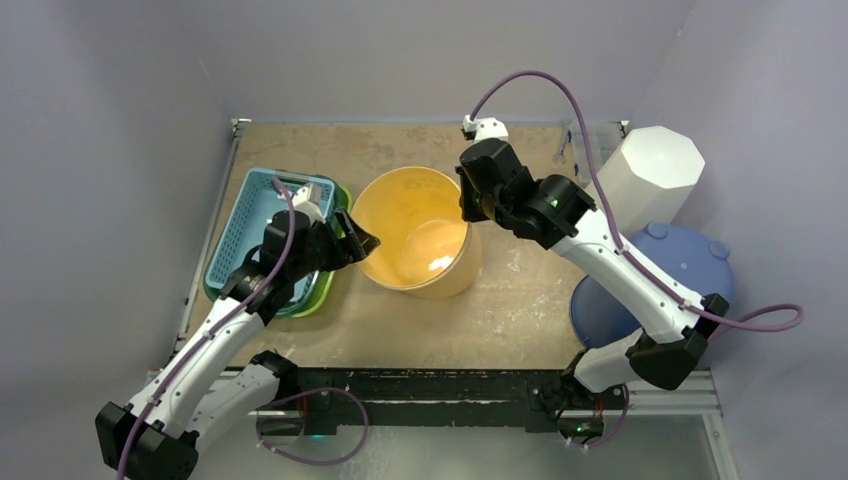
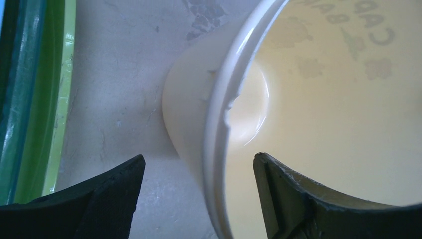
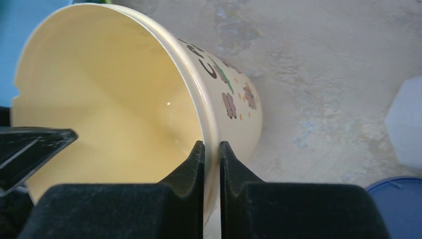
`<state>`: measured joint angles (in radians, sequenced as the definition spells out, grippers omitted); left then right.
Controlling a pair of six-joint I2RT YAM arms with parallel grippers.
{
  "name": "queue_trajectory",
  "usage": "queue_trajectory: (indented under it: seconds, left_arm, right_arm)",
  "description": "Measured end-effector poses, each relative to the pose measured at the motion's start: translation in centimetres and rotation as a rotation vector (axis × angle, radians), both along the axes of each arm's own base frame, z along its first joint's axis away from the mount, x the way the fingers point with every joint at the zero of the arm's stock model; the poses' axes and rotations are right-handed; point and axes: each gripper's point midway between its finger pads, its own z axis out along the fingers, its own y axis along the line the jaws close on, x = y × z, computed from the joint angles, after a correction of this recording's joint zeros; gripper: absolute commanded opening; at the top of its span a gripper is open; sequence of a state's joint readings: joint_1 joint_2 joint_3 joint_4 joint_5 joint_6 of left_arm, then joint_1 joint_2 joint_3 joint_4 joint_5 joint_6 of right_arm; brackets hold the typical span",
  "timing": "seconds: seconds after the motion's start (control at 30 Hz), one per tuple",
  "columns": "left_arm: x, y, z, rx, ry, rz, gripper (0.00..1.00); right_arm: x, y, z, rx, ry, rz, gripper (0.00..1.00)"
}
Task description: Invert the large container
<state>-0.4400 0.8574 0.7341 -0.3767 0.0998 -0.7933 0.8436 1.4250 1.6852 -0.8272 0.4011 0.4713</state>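
Yellow container (image 1: 415, 235) sits mouth-up, axis clearly tilted, right fingers (image 3: 191, 169) pinching rim.

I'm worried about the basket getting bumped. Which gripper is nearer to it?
Left. The left gripper hangs just past the basket edge, jaws open astride the bucket rim. The right gripper pinches the opposite rim, across the bucket from the basket.

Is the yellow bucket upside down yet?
No, mouth up: the top view looks into the yellow bucket to its inner bottom. The right gripper pinches its rim.
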Motion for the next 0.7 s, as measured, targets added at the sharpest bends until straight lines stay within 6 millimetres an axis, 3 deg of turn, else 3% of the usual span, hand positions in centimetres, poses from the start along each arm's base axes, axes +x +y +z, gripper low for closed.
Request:
queue_trajectory:
  seconds: [0.27,0.37,0.57,0.7]
  left_arm:
    - [-0.4,0.9,2.0,-0.002,-0.044,0.032,0.8]
    - [-0.4,0.7,1.9,-0.004,-0.038,0.025,0.73]
    - [0.2,-0.8,2.1,-0.05,-0.036,-0.019,0.22]
    - [0.7,-1.3,1.3,-0.05,-0.013,-0.024,0.04]
  right_arm:
    - [0.9,-2.2,1.8,-0.088,-0.076,-0.068,0.0]
    - [0.9,-2.2,2.2,-0.088,-0.087,-0.061,0.0]
    - [0.8,-2.1,2.2,-0.089,-0.084,-0.052,0.0]
    - [0.3,-1.1,2.4,-0.036,-0.075,-0.004,0.0]
